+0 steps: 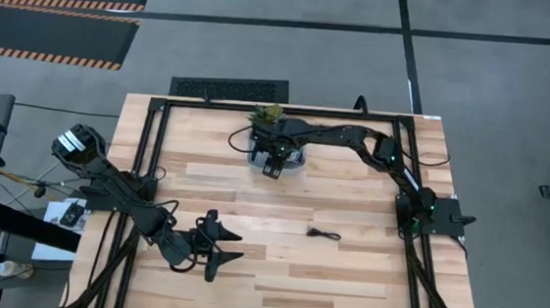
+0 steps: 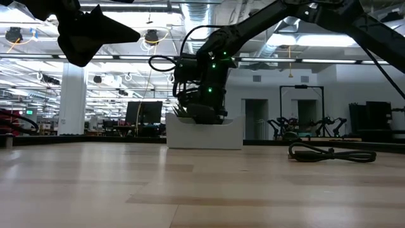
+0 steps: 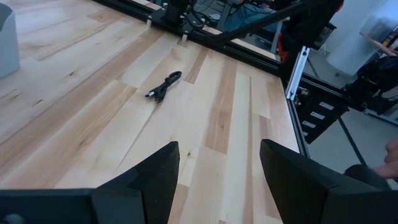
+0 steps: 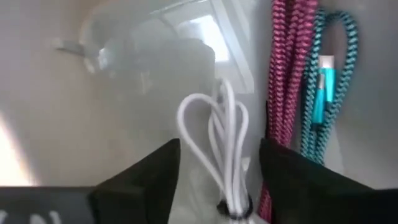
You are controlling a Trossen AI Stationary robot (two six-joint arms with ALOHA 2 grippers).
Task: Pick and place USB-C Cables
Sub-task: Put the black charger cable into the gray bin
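Pale wood tabletop (image 2: 190, 183), workshop beyond.

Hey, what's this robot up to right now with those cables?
It is sorting USB-C cables into a clear bin at the table's far side. The right tool is down inside the bin, open around the white cable, with the maroon cable and teal cable beside it. The black cable lies alone on the table. The left tool waits open near the front.
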